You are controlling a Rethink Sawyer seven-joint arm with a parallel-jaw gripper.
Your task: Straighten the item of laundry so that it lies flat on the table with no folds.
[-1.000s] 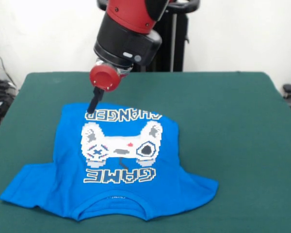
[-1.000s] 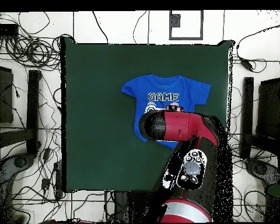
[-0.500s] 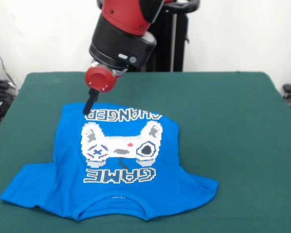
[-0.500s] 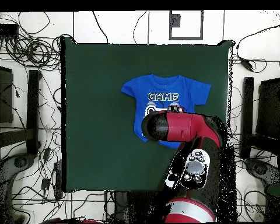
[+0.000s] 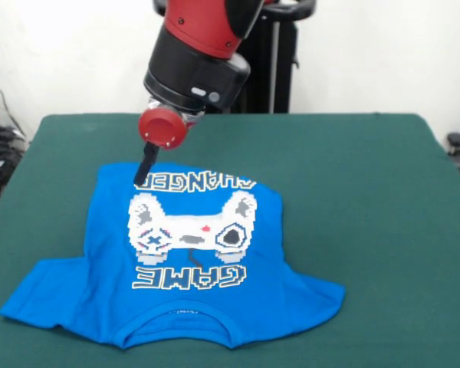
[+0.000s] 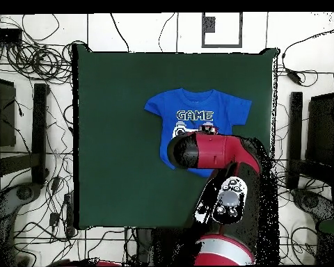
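Note:
The item of laundry (image 5: 188,253) is a bright blue T-shirt lying print side up on the green table (image 5: 353,192). Its collar points to the near edge and its sleeves spread out to both sides. There are soft ripples at the left sleeve and along the bottom. My gripper (image 5: 141,178) hangs under the red and black arm, with its dark tip at the shirt's far hem by the left corner. Whether it touches the cloth is unclear. In the overhead view the arm covers the lower part of the shirt (image 6: 197,104) and hides the gripper.
Green table (image 6: 114,139) stretches wide to the right of the shirt. Cables and dark stands (image 6: 39,132) lie on the floor around the table. The black pedestal post (image 5: 280,61) rises behind the far edge.
The arm's wrist has shifted slightly, first left and down, then a little back to the right. The gripper tip stays at the far hem and the shirt has not moved.

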